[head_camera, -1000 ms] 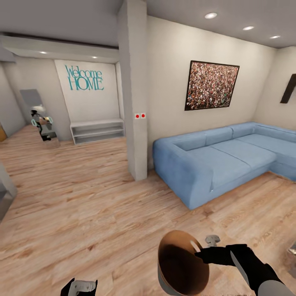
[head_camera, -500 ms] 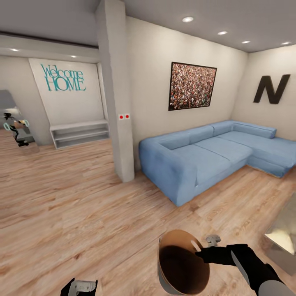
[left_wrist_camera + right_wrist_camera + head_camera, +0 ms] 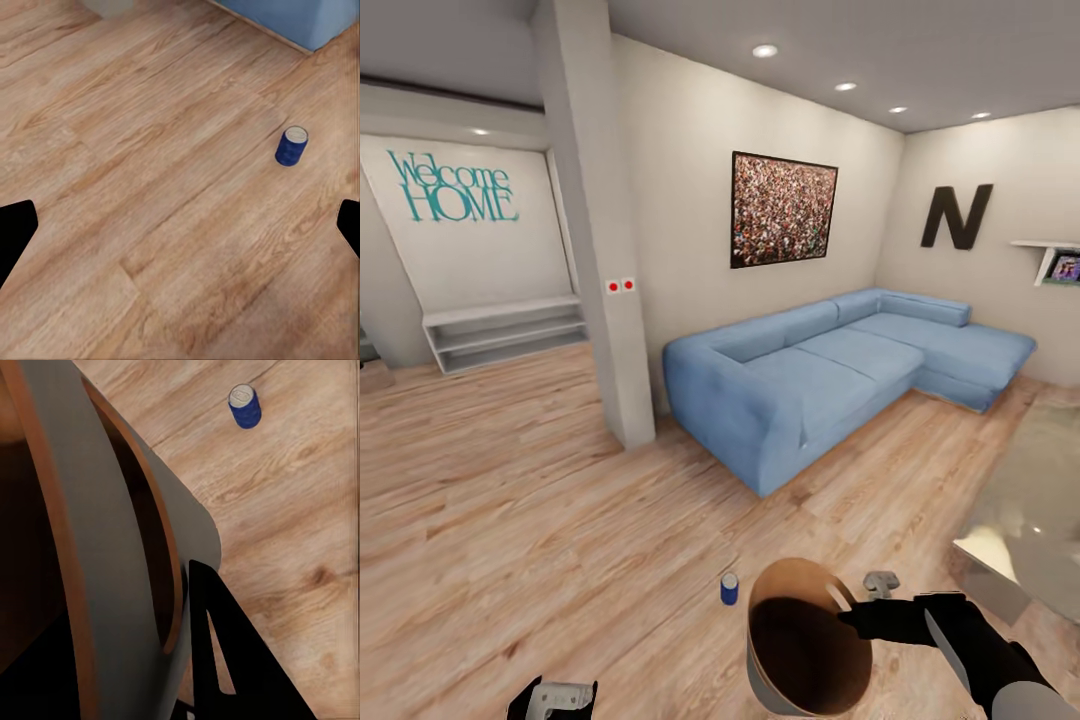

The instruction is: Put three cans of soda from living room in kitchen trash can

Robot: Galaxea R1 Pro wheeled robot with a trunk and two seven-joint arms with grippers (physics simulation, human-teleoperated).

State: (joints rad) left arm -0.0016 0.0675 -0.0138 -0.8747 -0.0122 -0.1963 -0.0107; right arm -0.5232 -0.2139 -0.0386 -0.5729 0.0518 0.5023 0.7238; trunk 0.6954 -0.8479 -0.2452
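Now the tash can [image 3: 800,690] is pinched at its rim by the right gripper [image 3: 852,607]; a blue soda can [image 3: 729,588] stands upright nearby, and the left gripper [image 3: 180,225] seems spread.

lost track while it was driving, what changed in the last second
The head view swung right: pillar and sofa slid leftward in the picture, and a dark blue soda can on the wood floor came into sight. The right end effector still grips the grey, tan-rimmed waste bin; the left end effector stays low and empty.
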